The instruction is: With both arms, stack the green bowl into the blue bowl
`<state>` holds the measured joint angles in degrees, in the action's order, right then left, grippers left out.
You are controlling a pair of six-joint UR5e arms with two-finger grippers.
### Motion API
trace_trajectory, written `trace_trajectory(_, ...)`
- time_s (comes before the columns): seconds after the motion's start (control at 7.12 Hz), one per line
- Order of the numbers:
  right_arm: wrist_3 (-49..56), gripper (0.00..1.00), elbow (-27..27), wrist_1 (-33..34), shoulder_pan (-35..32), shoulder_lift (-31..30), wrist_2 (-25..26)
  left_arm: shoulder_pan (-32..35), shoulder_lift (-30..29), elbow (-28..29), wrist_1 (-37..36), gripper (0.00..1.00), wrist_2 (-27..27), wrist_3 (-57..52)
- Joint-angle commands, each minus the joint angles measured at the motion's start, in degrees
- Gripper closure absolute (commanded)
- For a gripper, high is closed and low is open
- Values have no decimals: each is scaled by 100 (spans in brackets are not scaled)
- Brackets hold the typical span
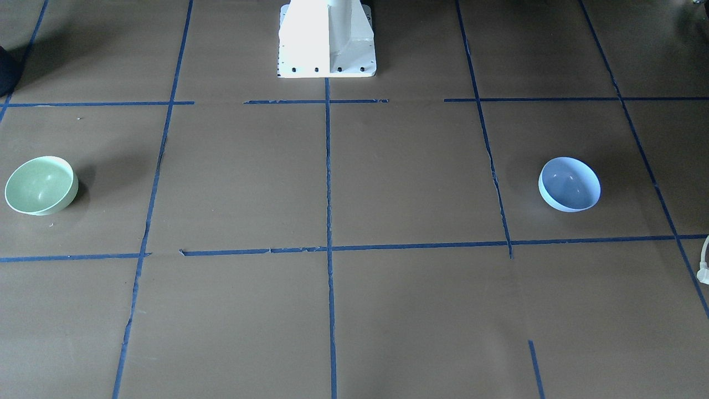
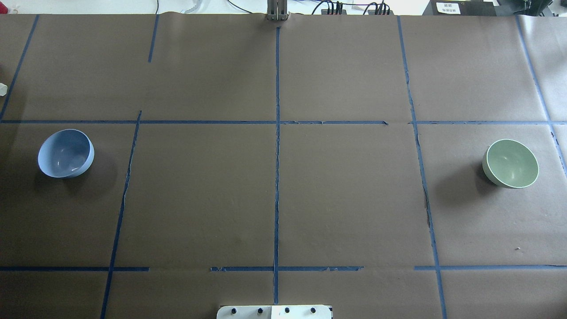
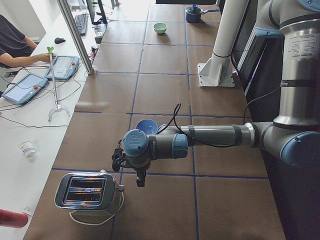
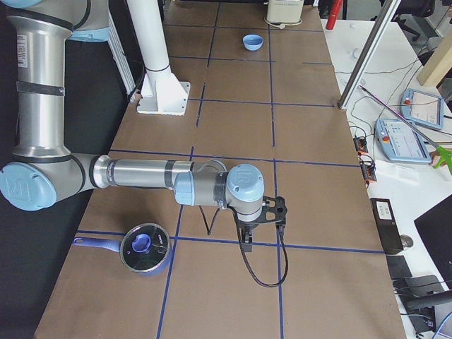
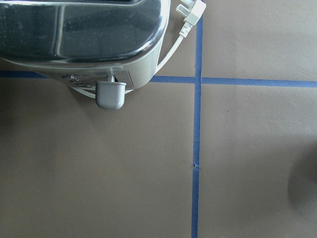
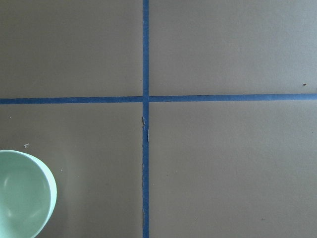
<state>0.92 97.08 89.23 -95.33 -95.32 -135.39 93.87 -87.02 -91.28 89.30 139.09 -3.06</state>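
Observation:
The green bowl [image 2: 510,163] stands upright at the table's right end; it also shows in the front view [image 1: 41,184] and at the lower left of the right wrist view [image 6: 22,193]. The blue bowl [image 2: 65,153] stands upright at the left end, also in the front view [image 1: 569,184]. My left gripper [image 3: 140,179] hangs over the table between the blue bowl [image 3: 146,125] and a toaster, apart from both. My right gripper [image 4: 247,240] hangs over the table's right end. Both grippers show only in the side views, so I cannot tell if they are open or shut.
A chrome toaster [image 3: 89,191] with a white plug lead stands at the left end, under the left wrist camera [image 5: 79,39]. A blue pot with a lid [image 4: 145,248] sits at the right end. The white pedestal [image 1: 327,39] stands at the robot's side of the table.

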Motion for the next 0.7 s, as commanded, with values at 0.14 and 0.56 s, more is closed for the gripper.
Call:
trace_trajectory(0.14,4,0,4,-63,-3,13,-22,-8,45,-4,26,0,31,8)
trace_trajectory(0.56,-4,0,126,-63,6,39,-57,-44,-25,-187,105,0,39,113)
